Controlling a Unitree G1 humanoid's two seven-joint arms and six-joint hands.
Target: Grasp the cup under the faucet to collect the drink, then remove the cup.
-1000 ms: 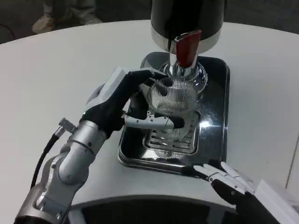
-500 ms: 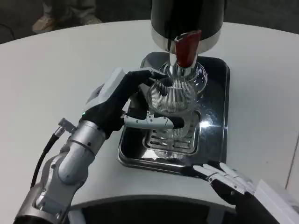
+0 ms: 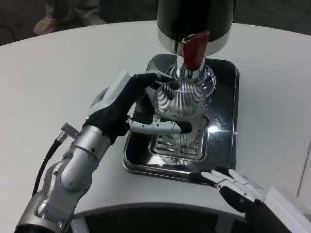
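The left forearm (image 3: 73,170) is seen rising from the lower left over the white desk (image 3: 58,73). The left hand (image 3: 119,104) is placed against the left side of the cup (image 3: 179,102). Its fingers (image 3: 160,127) are wrapped around the cup, one across the near side low down and others reaching behind the rim; the cup is gripped. The cup, clear and ribbed, is positioned upright over the slotted grate (image 3: 177,148) of the steel drip tray (image 3: 226,131), directly beneath the faucet (image 3: 189,73). Whether the cup's base is touching the grate cannot be told. The red tap lever (image 3: 194,48) is seen above the faucet, on the front of the black dispenser body (image 3: 194,19). At the lower right, the right hand (image 3: 238,187) is held near the front edge of the tray, with its fingers extended, slightly spread, and nothing held.
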